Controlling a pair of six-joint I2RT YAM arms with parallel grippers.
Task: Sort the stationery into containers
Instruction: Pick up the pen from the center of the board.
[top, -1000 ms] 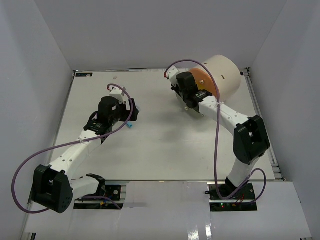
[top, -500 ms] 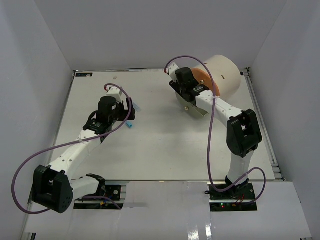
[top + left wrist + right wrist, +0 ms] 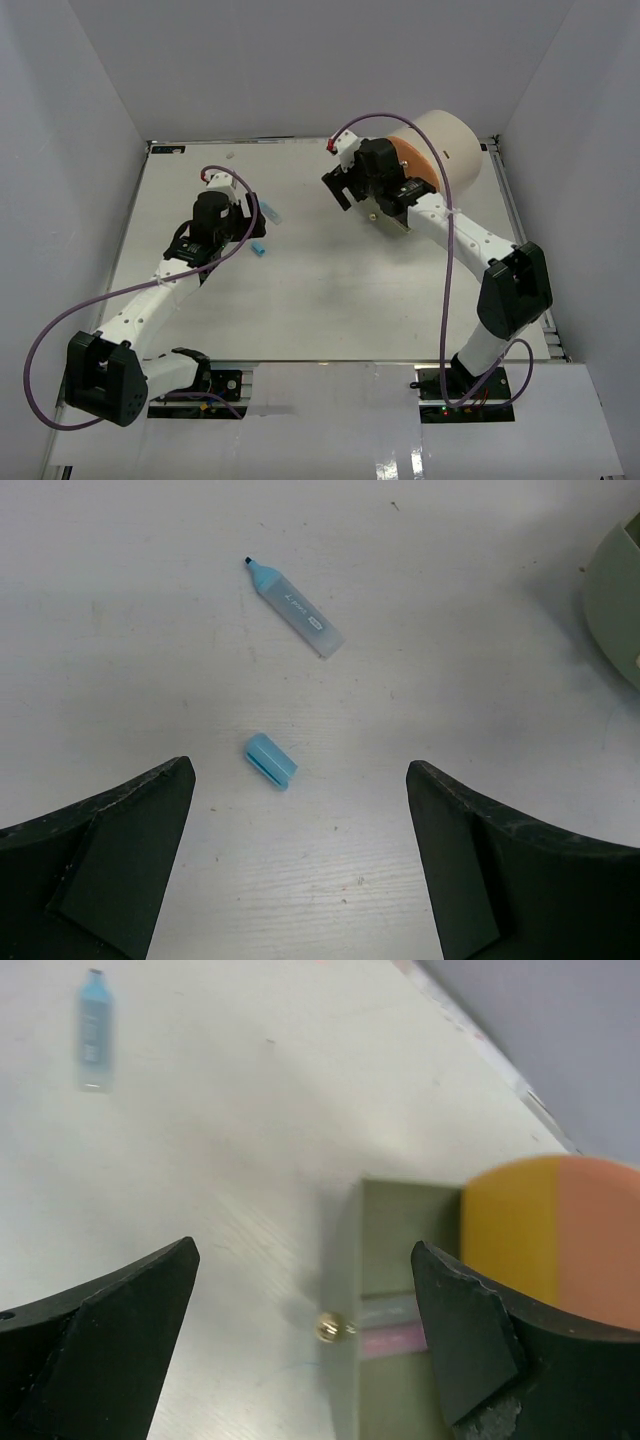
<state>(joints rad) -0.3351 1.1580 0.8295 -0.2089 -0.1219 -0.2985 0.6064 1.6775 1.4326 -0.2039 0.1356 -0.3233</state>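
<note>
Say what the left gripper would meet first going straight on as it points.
Probably the light blue cap, lying just ahead between the open fingers of the left gripper; the uncapped highlighter lies beyond. Depth unclear.

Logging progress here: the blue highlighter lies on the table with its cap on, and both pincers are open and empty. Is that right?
Not quite: the blue highlighter lies on the table uncapped, with its cap lying apart from it, as the left wrist view shows. The left pincer and right pincer are both open and empty.
</note>
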